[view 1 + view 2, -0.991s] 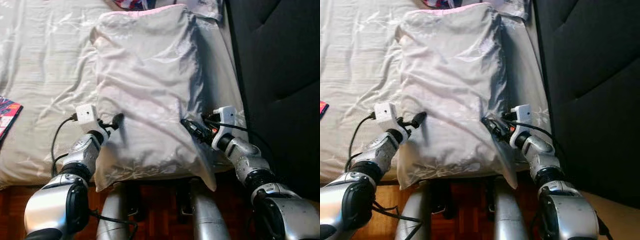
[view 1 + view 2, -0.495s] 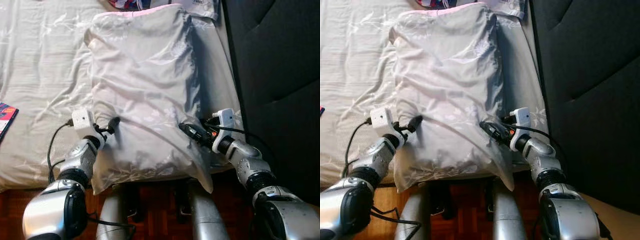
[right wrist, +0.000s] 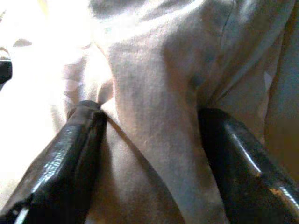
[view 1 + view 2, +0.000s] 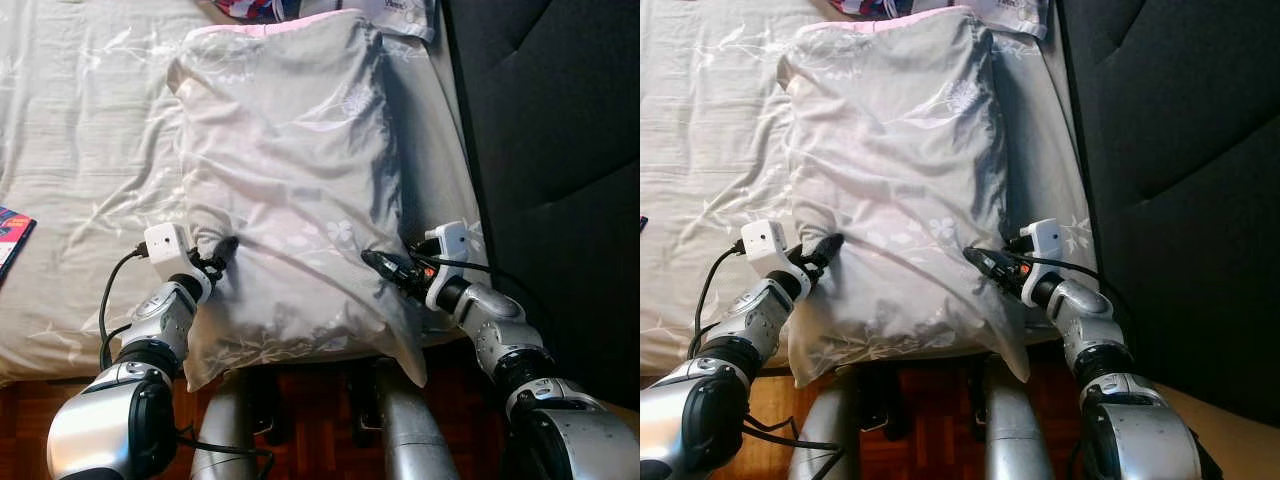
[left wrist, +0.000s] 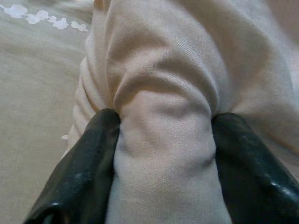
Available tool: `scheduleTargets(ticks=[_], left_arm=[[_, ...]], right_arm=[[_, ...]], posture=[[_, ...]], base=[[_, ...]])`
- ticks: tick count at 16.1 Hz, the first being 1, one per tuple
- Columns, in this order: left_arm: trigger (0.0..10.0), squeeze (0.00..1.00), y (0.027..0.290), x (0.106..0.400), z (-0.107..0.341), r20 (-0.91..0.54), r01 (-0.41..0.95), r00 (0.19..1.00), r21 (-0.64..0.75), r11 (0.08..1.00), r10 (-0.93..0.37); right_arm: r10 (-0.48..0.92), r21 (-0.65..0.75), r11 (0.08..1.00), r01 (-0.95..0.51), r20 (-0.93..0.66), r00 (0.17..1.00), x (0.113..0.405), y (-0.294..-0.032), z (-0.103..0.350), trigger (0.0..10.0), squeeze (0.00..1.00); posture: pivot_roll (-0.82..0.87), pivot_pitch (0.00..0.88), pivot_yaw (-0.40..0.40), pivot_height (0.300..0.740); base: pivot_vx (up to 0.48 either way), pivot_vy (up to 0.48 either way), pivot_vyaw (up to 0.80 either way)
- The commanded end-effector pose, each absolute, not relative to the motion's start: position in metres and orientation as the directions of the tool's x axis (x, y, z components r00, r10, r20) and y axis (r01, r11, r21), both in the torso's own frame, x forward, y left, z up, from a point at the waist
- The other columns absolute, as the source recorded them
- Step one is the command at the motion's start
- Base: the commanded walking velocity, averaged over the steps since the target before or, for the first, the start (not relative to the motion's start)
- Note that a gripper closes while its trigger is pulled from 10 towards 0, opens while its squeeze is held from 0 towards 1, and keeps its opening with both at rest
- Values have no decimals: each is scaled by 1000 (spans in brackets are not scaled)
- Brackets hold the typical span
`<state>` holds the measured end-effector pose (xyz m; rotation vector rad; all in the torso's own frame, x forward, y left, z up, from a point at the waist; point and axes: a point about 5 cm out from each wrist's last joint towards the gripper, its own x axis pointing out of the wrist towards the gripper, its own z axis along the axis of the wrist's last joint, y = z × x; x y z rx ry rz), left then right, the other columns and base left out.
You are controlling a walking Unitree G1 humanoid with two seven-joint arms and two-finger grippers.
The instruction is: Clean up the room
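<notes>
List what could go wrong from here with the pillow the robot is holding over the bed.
1. Both the left gripper and the right gripper pinch only a bunched fold of the pillow, so the fabric may slip out.
2. The pillow's near edge hangs off the bed over the robot's legs; a slip could drop it onto the floor.

A bed (image 4: 80, 130) with a pale, flower-printed sheet carries a large grey pillow (image 4: 290, 170) lying lengthwise near its right side. A colourful book (image 4: 14, 232) lies at the bed's left edge.
</notes>
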<state>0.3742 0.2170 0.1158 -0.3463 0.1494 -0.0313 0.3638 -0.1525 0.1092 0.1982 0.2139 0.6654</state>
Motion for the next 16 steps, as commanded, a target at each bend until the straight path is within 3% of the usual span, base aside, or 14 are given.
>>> scheduleTargets(ticks=[1,11,16], left_arm=[[0,0,210,359,83,-262,-16,961,-377,926,-90],[0,0,205,364,92,-192,24,975,-420,907,-115],[0,0,204,359,86,-193,28,975,-370,929,-106]], right_arm=[[654,289,751,-593,-212,726,350,-149,85,0,0],[631,274,770,-576,-198,750,353,-147,88,0,0],[585,264,804,-532,-201,785,349,-148,80,0,0]], posture=[[-44,611,-110,658],[-32,593,-105,658],[-13,577,-92,658]], base=[[0,0,0],[0,0,0],[0,0,0]])
